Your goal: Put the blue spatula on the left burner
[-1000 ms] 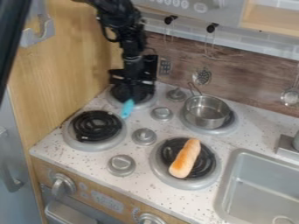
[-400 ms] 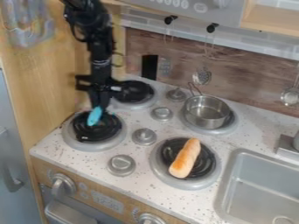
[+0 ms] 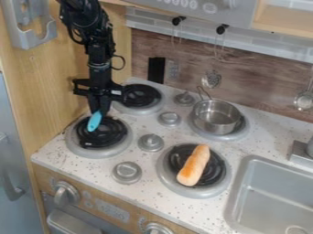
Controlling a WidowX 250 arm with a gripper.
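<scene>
My gripper (image 3: 99,109) points down over the back edge of the front-left burner (image 3: 103,138), shut on the blue spatula. The blue end of the spatula (image 3: 94,121) sticks out below the fingers, tilted toward the lower left and in front of the black coil. Whether it touches the coil I cannot tell. The part of the spatula between the fingers is hidden.
A second burner (image 3: 139,97) lies just behind at the right. A metal pot (image 3: 216,117) stands on the back-right burner, and a bread roll (image 3: 193,165) rests on the front-right one. The wooden side wall (image 3: 45,91) rises close on the left.
From over the back-left burner, the gripper has moved left and toward the front with the blue spatula. Since the later earlier frame it has shifted only slightly left.
</scene>
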